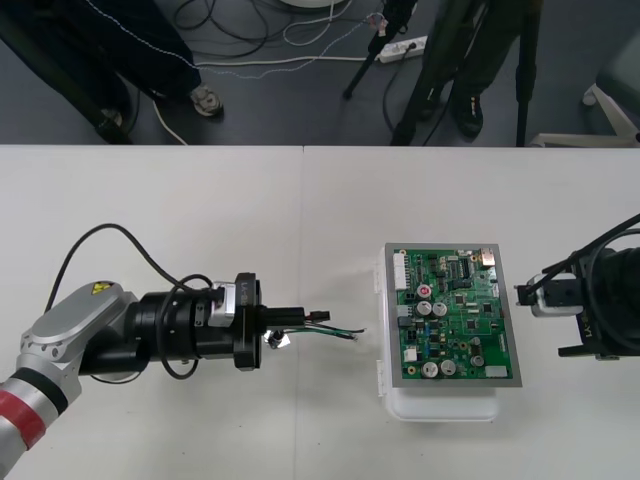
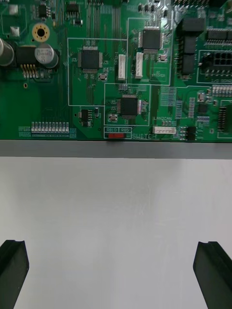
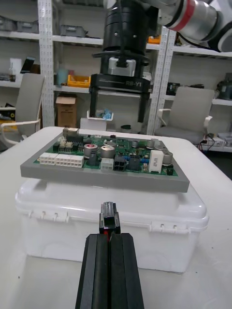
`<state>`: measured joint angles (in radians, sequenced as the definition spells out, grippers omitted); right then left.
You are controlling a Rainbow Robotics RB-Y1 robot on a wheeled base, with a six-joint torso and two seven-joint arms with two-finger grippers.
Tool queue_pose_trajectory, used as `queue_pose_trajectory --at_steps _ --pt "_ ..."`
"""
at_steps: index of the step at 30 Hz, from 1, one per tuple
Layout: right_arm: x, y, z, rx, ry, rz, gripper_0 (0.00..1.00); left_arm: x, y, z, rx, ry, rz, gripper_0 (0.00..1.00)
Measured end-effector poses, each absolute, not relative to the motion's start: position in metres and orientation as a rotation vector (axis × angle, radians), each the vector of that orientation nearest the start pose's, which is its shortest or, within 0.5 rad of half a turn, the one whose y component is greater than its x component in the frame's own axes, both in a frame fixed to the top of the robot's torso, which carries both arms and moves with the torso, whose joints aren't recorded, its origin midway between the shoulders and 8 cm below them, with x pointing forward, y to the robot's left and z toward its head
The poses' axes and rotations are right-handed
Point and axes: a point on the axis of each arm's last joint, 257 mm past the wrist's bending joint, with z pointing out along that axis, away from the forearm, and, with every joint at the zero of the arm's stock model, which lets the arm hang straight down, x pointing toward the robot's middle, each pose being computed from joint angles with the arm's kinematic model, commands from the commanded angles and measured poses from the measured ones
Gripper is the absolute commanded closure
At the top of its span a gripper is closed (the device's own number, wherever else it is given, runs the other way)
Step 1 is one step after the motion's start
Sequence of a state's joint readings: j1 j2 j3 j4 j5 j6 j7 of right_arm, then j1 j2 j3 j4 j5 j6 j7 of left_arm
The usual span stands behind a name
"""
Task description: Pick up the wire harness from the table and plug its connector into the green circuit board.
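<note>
My left gripper (image 1: 298,319) lies low over the table, left of the green circuit board (image 1: 452,315), and is shut on the wire harness (image 1: 330,325). In the left wrist view the two fingers (image 3: 96,270) are pressed together, and the small black plug (image 3: 108,218) sticks out of their tips towards the board (image 3: 106,159). Thin green and black wires trail towards the board, and the metal socket (image 1: 277,341) hangs under the gripper. My right gripper (image 1: 565,315) waits at the board's right side, open, its fingers (image 2: 12,270) far apart over bare table.
The board sits in a grey frame (image 2: 116,147) on a white base (image 1: 440,405), which raises it above the table. From the left wrist, the right gripper (image 3: 121,96) stands just beyond the board's far side. A seam (image 1: 303,230) runs down the table's middle.
</note>
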<state>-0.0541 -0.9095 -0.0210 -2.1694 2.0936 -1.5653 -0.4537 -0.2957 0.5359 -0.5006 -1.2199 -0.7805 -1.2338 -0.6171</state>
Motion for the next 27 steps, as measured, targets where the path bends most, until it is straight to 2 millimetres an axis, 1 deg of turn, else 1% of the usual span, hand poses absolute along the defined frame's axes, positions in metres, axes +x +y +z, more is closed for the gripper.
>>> queue_pose_trajectory --at_steps 4,9,16,21,27 --pt "0.358 -0.285 -0.241 -2.037 1.861 -0.188 0.0 0.346 0.02 -0.23 1.293 0.952 -0.966 1.0" --pt "0.361 -0.288 -0.25 -2.086 1.857 -0.253 0.0 0.344 0.009 -0.227 1.308 0.929 -0.976 1.0" --pt "0.358 -0.28 -0.264 -2.165 1.829 -0.279 0.0 0.341 -0.003 -0.225 1.317 0.907 -0.984 1.0" --pt "0.36 -0.279 -0.27 -2.206 1.813 -0.318 0.0 0.336 -0.013 -0.226 1.324 0.898 -1.001 1.0" --pt "0.363 -0.279 -0.274 -2.238 1.797 -0.365 0.0 0.337 -0.021 -0.227 1.344 0.892 -0.991 1.0"
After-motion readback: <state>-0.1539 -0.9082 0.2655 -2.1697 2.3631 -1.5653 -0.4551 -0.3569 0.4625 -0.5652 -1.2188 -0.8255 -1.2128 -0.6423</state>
